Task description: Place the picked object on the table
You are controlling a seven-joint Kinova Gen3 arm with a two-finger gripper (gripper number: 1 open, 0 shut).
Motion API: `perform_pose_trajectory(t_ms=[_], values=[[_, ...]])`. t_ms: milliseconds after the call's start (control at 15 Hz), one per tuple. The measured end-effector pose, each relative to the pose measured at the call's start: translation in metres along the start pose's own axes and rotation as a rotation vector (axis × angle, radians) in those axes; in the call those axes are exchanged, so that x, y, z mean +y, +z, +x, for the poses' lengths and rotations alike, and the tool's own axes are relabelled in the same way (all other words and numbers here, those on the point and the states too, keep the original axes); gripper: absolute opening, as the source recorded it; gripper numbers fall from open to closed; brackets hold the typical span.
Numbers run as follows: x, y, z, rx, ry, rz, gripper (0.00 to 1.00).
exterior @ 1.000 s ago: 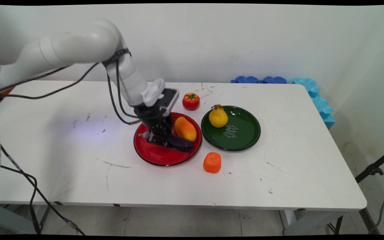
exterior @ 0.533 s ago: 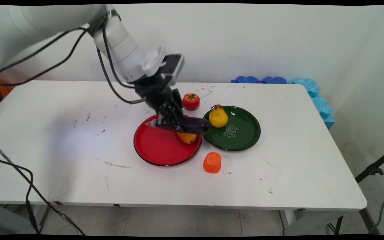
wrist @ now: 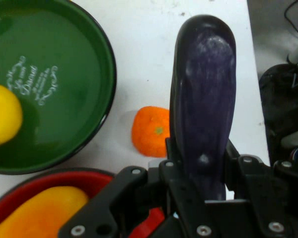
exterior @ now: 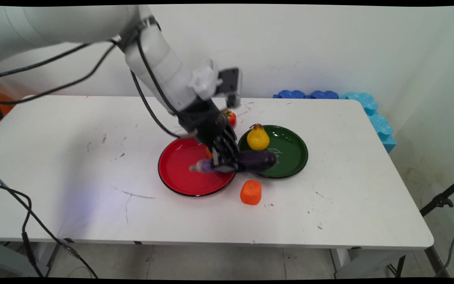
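My gripper [exterior: 227, 163] is shut on a dark purple eggplant [exterior: 252, 161] and holds it level in the air, over the gap between the red plate [exterior: 179, 173] and the green plate [exterior: 290, 157]. In the hand view the eggplant [wrist: 204, 99] runs straight up from the gripper [wrist: 201, 173], with the orange fruit [wrist: 149, 131] on the table just to its left. A yellow pear [exterior: 257, 138] stands on the green plate's left side. An orange-yellow mango [wrist: 35, 213] lies on the red plate, mostly hidden by the hand in the main view.
The orange fruit [exterior: 250, 192] sits on the table in front of the two plates. A red tomato [exterior: 231, 117] is behind them, half hidden by the hand. Blue foam blocks [exterior: 329, 95] line the table's far right edge.
The gripper lifted the eggplant off the red plate and carried it rightward, toward the green plate, then somewhat lower and nearer. The mango stays on the red plate.
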Motion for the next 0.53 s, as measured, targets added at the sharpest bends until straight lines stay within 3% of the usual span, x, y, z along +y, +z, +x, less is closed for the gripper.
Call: perform_pose_trajectory(t_ms=[533], values=[[0.03, 0.079, 0.0, -0.031, -0.106, 0.002, 0.0]])
